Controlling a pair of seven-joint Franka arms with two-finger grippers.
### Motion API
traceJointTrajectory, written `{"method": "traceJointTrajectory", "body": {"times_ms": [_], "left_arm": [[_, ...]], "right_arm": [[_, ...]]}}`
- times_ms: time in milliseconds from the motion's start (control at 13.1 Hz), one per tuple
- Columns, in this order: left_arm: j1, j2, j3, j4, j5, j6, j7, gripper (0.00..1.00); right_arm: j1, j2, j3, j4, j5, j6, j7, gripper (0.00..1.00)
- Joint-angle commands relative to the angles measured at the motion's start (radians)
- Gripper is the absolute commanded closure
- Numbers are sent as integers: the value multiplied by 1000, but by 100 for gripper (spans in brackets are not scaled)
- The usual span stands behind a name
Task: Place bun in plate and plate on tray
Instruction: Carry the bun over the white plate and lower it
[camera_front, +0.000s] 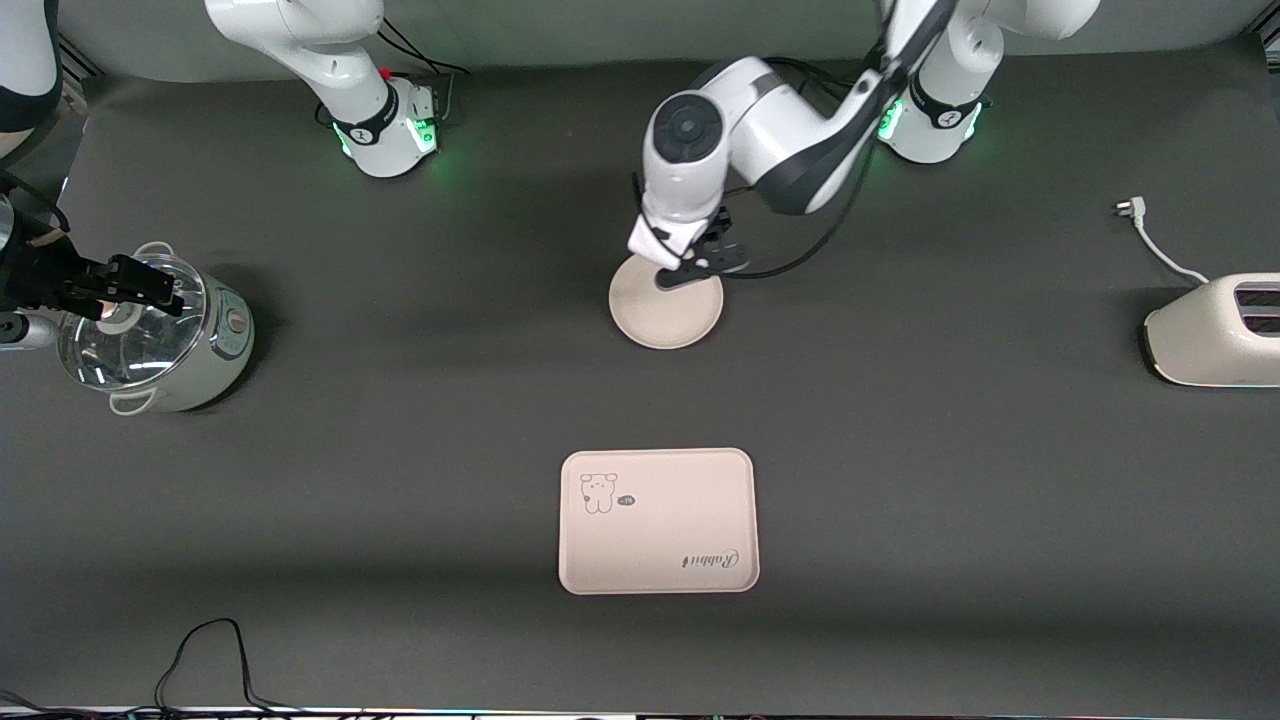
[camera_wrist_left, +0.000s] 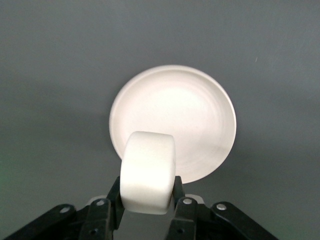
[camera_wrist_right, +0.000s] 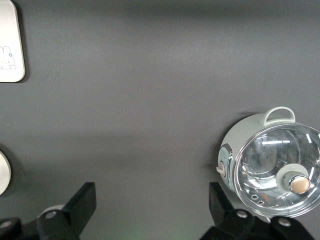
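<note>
The round cream plate (camera_front: 665, 318) lies on the dark table, farther from the front camera than the tray (camera_front: 657, 520), which has a cartoon animal and "Rabbit" lettering. My left gripper (camera_front: 690, 268) hangs over the plate's rim, shut on the off-white bun (camera_wrist_left: 148, 172). In the left wrist view the bun sits between the fingers over the plate's (camera_wrist_left: 190, 115) edge. The bun is hidden in the front view. My right gripper (camera_front: 150, 287) is open and empty, and waits over the pot. A corner of the tray (camera_wrist_right: 10, 45) shows in the right wrist view.
A pot with a glass lid (camera_front: 160, 340) stands at the right arm's end of the table; it also shows in the right wrist view (camera_wrist_right: 275, 170). A white toaster (camera_front: 1215, 330) with its cord and plug (camera_front: 1150, 235) stands at the left arm's end. A black cable (camera_front: 210, 650) lies near the front edge.
</note>
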Motion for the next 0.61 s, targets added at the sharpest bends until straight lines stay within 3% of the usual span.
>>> {"method": "traceJointTrajectory", "body": {"times_ms": [0, 230, 536], "left_arm": [[-65, 85, 19, -28, 33, 128, -88, 55], [-86, 157, 20, -48, 79, 214, -125, 55], [-91, 179, 22, -48, 98, 233, -131, 55]], "right_arm": [[-1, -5, 0, -1, -10, -3, -22, 0], [-1, -5, 0, -1, -10, -3, -22, 0], [-1, -3, 0, -1, -8, -3, -22, 0]]}}
